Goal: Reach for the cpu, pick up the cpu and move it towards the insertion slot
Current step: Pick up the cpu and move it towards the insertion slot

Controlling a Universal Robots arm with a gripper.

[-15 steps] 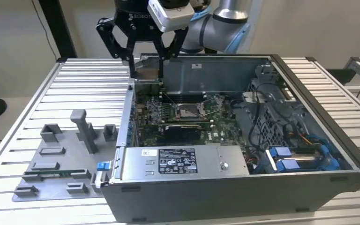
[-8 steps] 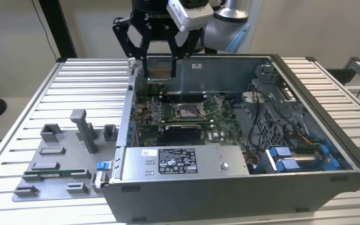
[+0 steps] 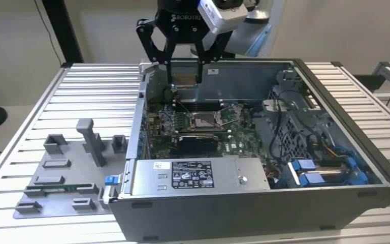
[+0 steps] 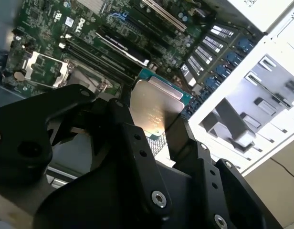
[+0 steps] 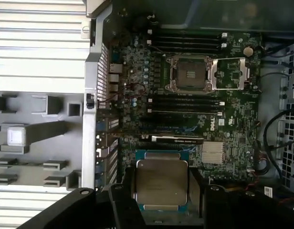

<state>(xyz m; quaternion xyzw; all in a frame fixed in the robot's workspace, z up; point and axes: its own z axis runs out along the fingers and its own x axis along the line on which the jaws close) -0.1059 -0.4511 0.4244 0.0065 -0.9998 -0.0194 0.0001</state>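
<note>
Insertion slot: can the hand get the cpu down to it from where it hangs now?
Probably yes. The hand holds the cpu above the open case; the insertion slot has its cover swung aside and nothing lying over it.

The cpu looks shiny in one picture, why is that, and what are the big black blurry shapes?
In the second wrist view, light bounces off the cpu's metal top, giving a pale glare. In the first wrist view the same top looks duller and brownish. The big black shapes in both wrist views are the gripper, close to the camera and a bit soft. In the exterior view, the open computer case is darker inside than the pale table.
</note>
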